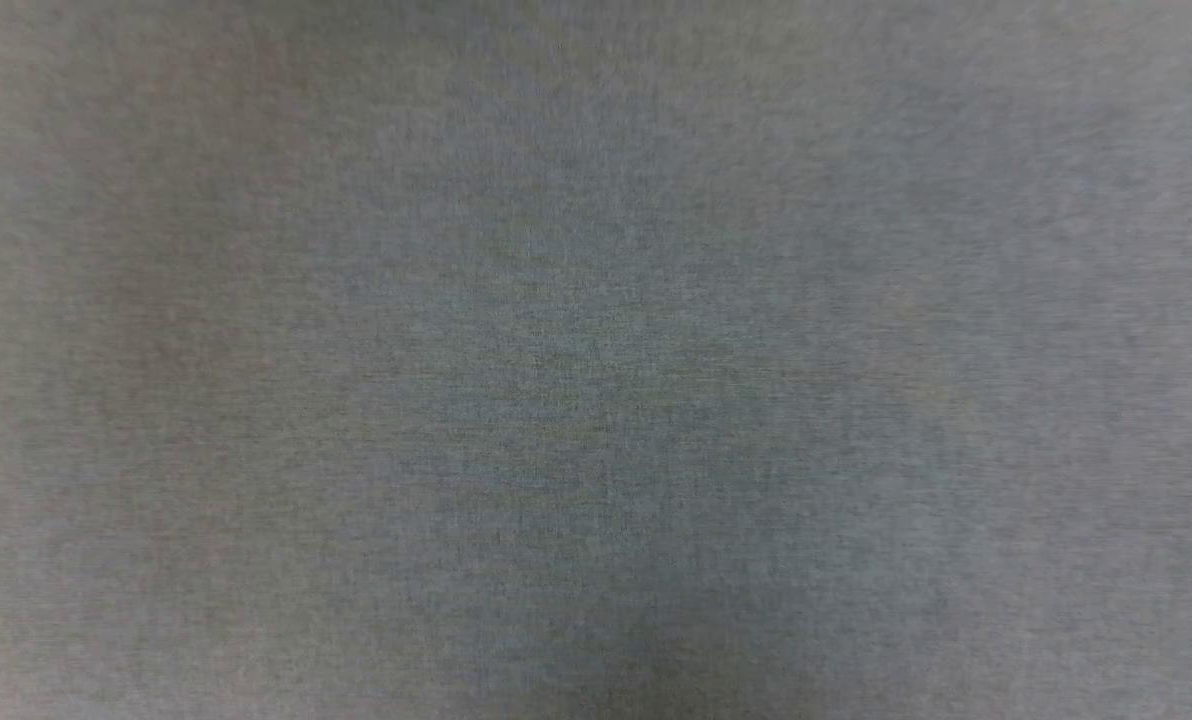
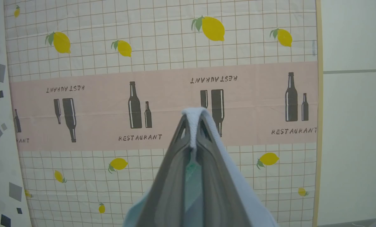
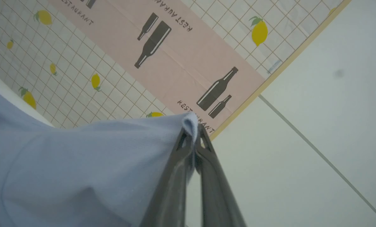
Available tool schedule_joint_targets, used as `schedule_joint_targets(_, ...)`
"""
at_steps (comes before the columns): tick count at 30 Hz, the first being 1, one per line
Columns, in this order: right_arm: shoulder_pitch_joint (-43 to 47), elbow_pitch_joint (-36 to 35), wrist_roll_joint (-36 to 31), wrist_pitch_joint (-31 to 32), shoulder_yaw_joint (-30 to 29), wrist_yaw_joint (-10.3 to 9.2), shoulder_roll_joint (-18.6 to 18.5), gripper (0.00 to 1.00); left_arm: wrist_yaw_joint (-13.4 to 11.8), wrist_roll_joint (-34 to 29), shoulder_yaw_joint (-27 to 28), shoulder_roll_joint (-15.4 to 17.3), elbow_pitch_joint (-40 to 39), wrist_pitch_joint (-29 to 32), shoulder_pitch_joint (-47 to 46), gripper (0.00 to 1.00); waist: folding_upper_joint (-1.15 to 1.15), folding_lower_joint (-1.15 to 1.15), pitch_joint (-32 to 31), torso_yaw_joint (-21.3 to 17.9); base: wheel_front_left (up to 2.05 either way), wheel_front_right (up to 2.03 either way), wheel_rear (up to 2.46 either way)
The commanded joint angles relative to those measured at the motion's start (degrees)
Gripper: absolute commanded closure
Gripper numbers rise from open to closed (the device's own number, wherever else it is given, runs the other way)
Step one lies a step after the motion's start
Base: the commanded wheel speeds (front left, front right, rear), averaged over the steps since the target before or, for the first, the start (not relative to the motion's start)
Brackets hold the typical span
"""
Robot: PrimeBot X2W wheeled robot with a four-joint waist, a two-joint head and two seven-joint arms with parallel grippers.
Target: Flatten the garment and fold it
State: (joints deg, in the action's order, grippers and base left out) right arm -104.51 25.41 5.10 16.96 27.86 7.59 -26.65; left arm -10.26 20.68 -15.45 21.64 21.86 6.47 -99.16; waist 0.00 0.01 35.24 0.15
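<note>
Garment (image 3: 80, 164): light blue, fine knit weave; grey-blue in the head view.
Wall cover (image 2: 162, 47): cream, thin brown grid, scattered yellow lemons with green leaves.
Band (image 2: 169, 104): pink, across the cover; dark grey bottles, dark "RESTAURANT" lettering.
Wall or ceiling: pale grey-white, darker grey seam lines.
Left hand (image 2: 192, 123): dark grey fingers.
Right hand (image 3: 193, 130): dark grey fingers.

Our right tool (image 3: 192, 130) is pinched tight on a small fold of the light blue garment (image 3: 80, 170), a nub of fabric poking out past the fingertips. From there the knit spreads away to the left and fills the lower left of the view. Beyond it we see a wall (image 3: 289, 61) under a gridded cloth (image 3: 121, 91) printed with lemons (image 3: 259, 31), with a pink band of dark bottles (image 3: 216, 90), and a pale wall or ceiling to the right.
</note>
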Motion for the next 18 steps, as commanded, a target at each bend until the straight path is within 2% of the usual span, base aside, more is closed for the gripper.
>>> schedule_joint_targets(1,-0.07,1.30,0.06,-1.35,0.91,-0.10,-0.66,1.00,1.42,0.64,-0.31,0.05,0.57,-1.54,1.11,1.00,0.00,-0.01,4.88,1.29,0.00,0.00,0.00)
schedule_joint_targets(5,2.23,3.52,2.10,-4.64,2.41,-0.10,-2.46,1.00,5.31,2.25,-0.89,0.77,2.09,-5.26,5.32,1.00,0.00,-0.01,5.81,1.93,0.00,0.00,0.00)
schedule_joint_targets(9,6.71,2.27,5.84,-7.34,3.64,-0.10,-5.07,1.00,8.62,3.90,-1.51,1.85,1.59,-7.41,11.11,1.00,0.00,-0.01,4.85,2.55,0.00,0.00,0.00)
schedule_joint_targets(14,15.93,-5.09,12.07,-9.03,2.97,-0.10,-9.34,1.00,11.75,6.22,-2.35,3.92,-4.43,-7.85,21.00,1.00,0.00,-0.01,1.84,3.00,0.00,0.00,0.00)
schedule_joint_targets(18,26.65,-13.82,15.69,-8.63,-0.83,-0.10,-12.72,1.00,11.74,7.96,-2.42,5.99,-12.78,-7.01,31.41,1.00,0.00,-0.01,-1.28,3.03,0.00,0.00,0.00)
